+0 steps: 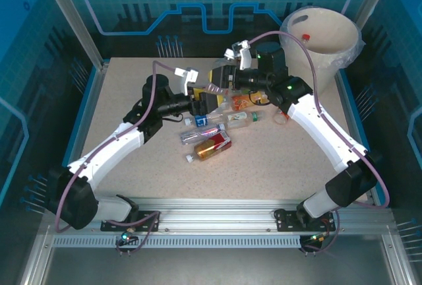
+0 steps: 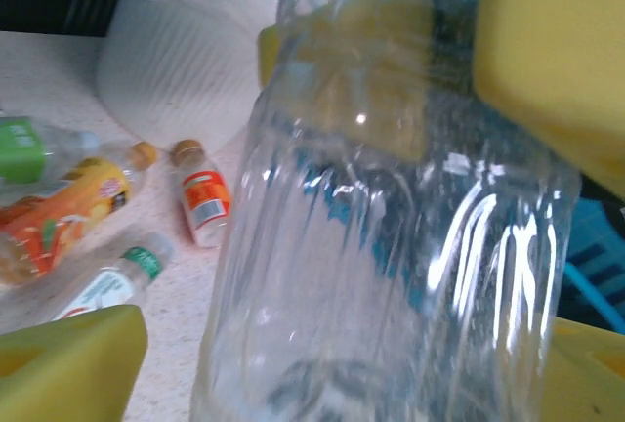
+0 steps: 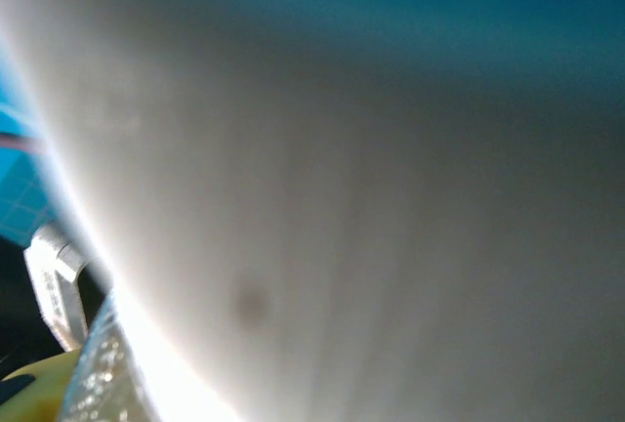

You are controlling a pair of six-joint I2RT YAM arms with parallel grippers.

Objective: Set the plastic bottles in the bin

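Bottles (image 1: 212,145) mostly lie loose on the table (image 1: 277,159), in a cluster well to the left of the bin (image 1: 333,37) and nearer the arm bases than it is. By that, the task looks barely begun: 1 bottle is in the bin, 1 is lifted, and the cluster is left to move.

Farthest left of the bin, the left gripper (image 1: 199,102) has its yellow fingers (image 2: 68,363) on either side of the lower part of a clear bottle (image 2: 391,266). The left wrist view shows a strip of table between 1 finger and the bottle wall, so this gripper only straddles it.

The clear bottle is off the table, between the 2 grippers and left of the bin.

The right gripper (image 1: 223,77), closer to the bin, pinches the bottle's far end, with 1 yellow finger in front of the plastic and 1 seen through it behind.

The bin stands at the table's far right corner. Its cream wall and bag-lined rim are in plain sight, and the part of its inside that shows holds 1 red-capped bottle (image 1: 304,36).
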